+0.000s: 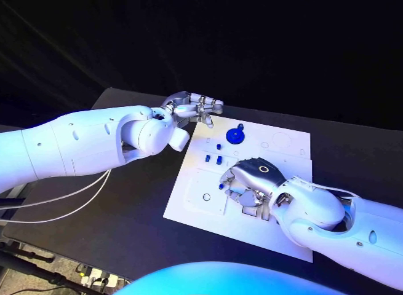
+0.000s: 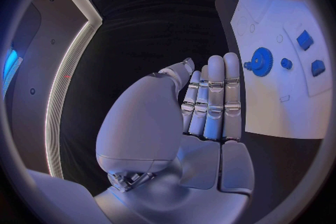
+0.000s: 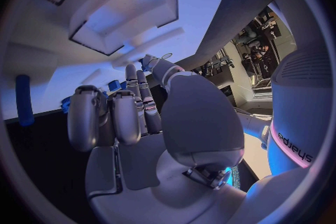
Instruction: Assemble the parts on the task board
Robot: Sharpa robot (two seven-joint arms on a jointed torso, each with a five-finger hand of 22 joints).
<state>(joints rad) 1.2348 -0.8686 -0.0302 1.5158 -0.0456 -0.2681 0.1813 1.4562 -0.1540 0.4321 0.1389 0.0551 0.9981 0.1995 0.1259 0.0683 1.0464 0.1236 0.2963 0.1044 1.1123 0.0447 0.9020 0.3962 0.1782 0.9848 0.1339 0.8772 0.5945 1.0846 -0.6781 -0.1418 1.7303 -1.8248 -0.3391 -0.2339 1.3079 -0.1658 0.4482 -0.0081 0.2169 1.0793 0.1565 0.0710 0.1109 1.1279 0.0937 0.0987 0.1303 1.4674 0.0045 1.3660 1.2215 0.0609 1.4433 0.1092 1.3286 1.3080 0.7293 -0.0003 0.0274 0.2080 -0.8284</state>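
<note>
Left hand (image 1: 191, 106) hovered at the far left corner of the task board (image 1: 290, 236), fingers straight and close together in the left wrist view (image 2: 210, 102), gripping nothing. Lay flat on the black table (image 1: 121, 203), that white board, serving as landmark here. Stood near the board's far edge, close to the left hand's fingertips: a blue gear (image 1: 235, 134) (image 2: 262, 61), with a small round blue part (image 2: 286, 63) beside it. Lay a little nearer the middle of the board: two small blue block parts (image 1: 213, 159) (image 2: 305, 40), side by side. Showed at the board's near left area: a small round hole (image 1: 207, 197). Hung low over the middle of the board, above a rectangular recess (image 3: 133, 19): right hand (image 1: 251, 182) (image 3: 140, 117), palm down, two fingers curled inward and the others extended, nothing seen in its grasp; could not tell whether the fingertips touched the board. Stood at the board's edge in the right wrist view: a blue peg (image 3: 23, 101).
</note>
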